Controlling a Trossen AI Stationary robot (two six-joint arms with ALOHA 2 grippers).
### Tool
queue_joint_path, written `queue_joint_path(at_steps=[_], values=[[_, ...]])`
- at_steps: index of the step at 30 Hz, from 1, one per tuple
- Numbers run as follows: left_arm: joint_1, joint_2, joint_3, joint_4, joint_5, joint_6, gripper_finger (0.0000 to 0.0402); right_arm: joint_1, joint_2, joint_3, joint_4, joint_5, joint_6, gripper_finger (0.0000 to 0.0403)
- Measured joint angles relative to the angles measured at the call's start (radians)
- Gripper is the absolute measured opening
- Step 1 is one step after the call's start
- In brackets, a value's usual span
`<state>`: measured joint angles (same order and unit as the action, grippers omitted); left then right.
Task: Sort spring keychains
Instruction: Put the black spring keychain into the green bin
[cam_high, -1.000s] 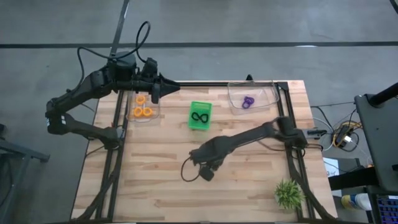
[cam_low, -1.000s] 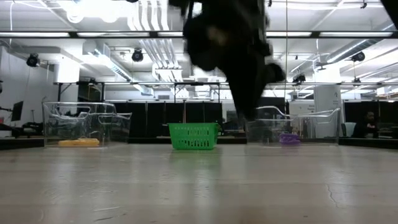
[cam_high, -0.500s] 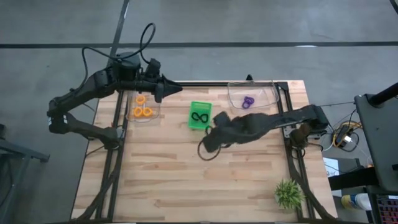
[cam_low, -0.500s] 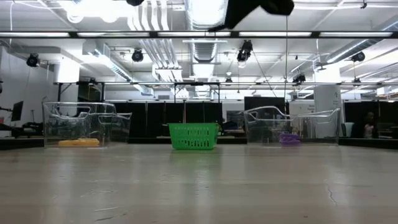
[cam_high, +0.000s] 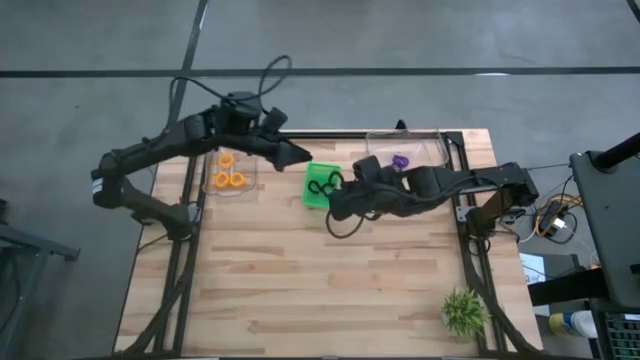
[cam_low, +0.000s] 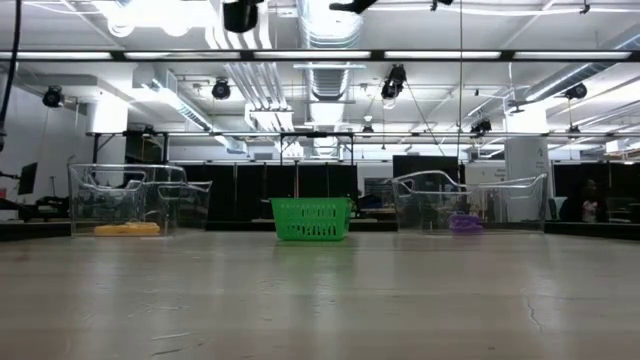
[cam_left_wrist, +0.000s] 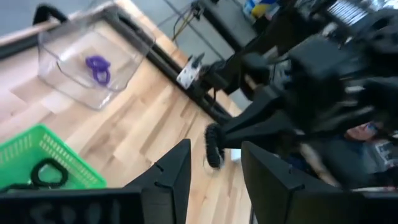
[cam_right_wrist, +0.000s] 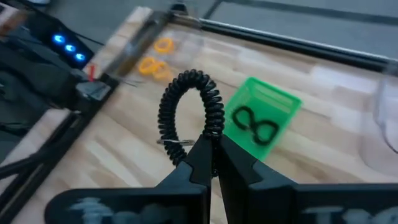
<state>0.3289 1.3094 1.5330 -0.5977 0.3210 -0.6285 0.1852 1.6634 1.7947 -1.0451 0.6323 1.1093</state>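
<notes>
My right gripper (cam_right_wrist: 212, 148) is shut on a black spring keychain (cam_right_wrist: 186, 99) and hovers next to the green basket (cam_high: 322, 186), on its near right side. The basket holds black keychains (cam_right_wrist: 254, 126). A clear bin (cam_high: 230, 172) on the left holds orange-yellow keychains (cam_high: 229, 180). Another clear bin (cam_high: 405, 155) on the right holds a purple one (cam_high: 400, 162). My left gripper (cam_high: 298, 152) is open and hangs in the air just left of the basket's far corner. The left wrist view shows the black keychain (cam_left_wrist: 213, 146) beyond its fingers (cam_left_wrist: 177, 171). My right gripper pinches the black keychain between its two fingers, at the spot where the coil's ends meet (cam_right_wrist: 209, 135). The coiled loop stands out beyond the fingertips, and a thin metal ring (cam_right_wrist: 166, 142) hangs at its side. The keychain is lifted clear of the table.
A spiky green plant (cam_high: 465, 312) stands at the table's near right corner. Dark frame rails (cam_high: 190, 250) run along the table's left and right sides. Bare wood (cam_high: 320, 290) fills the near half. In the low view the basket (cam_low: 312, 218) sits between both clear bins.
My right gripper has risen from the table's middle and moved toward the far edge, up to the green basket, carrying the black keychain clear of the table. My left gripper has moved right, from over the orange-yellow bin toward the basket.
</notes>
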Motion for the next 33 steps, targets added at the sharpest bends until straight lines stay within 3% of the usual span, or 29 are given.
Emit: queue_joint_path(at_steps=[4, 23, 26, 30, 33], values=[[-0.011, 0.044, 0.0, -0.003, 0.004, -0.017, 0.0133, -0.013, 0.001, 0.001, 0.074, 0.0, -0.052, 0.0008], [-0.053, 0.15, 0.0, 0.088, 0.107, -0.041, 0.0131, -0.055, 0.0, 0.001, 0.115, -0.015, -0.134, 0.0008], [-0.054, 0.151, 0.0, 0.101, 0.111, -0.018, 0.0108, -0.055, 0.0, 0.001, 0.128, -0.027, -0.152, 0.0008], [-0.05, 0.155, 0.0, 0.098, 0.112, 0.01, 0.0028, -0.056, 0.0, 0.001, 0.169, -0.021, -0.209, 0.001], [-0.049, 0.154, 0.0, 0.097, 0.1, 0.037, 0.0018, -0.055, 0.0, 0.0, 0.194, 0.002, -0.24, 0.0028]])
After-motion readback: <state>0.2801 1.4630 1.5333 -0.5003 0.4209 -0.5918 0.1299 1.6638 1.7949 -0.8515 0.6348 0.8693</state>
